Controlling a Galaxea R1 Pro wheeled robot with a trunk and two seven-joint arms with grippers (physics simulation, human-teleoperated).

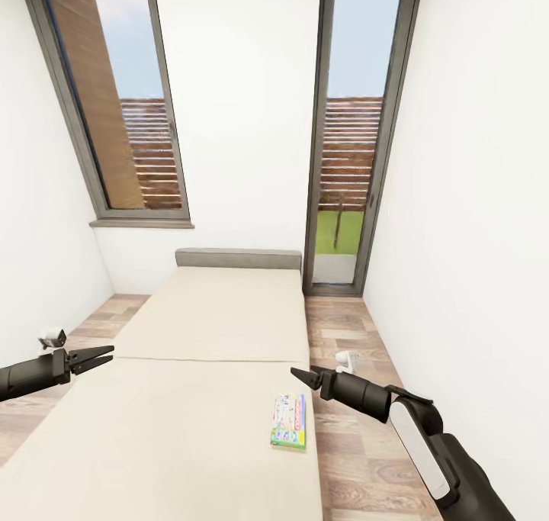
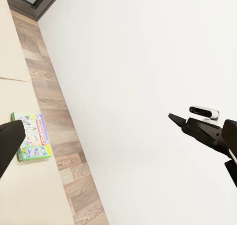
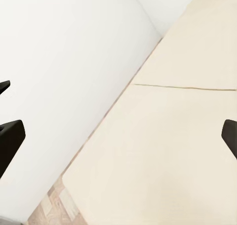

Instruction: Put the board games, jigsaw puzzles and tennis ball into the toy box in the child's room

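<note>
Left tool (image 1: 103, 355) slightly parted; right tool (image 1: 297, 374) closed, both arms raised

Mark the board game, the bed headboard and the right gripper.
board game (image 1: 289, 421): head view, middle of its printed lid.
headboard (image 1: 238, 258): head view, centre of the grey front face.
right gripper (image 1: 299, 374): head view, at the closed fingertips.

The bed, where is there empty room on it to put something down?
Most of the bed is bare: the whole stretch from the grey headboard down past the mattress seam, and the near half on the left gripper's side. The one taken spot is by the edge on the right gripper's side, where the board game lies flat.
</note>
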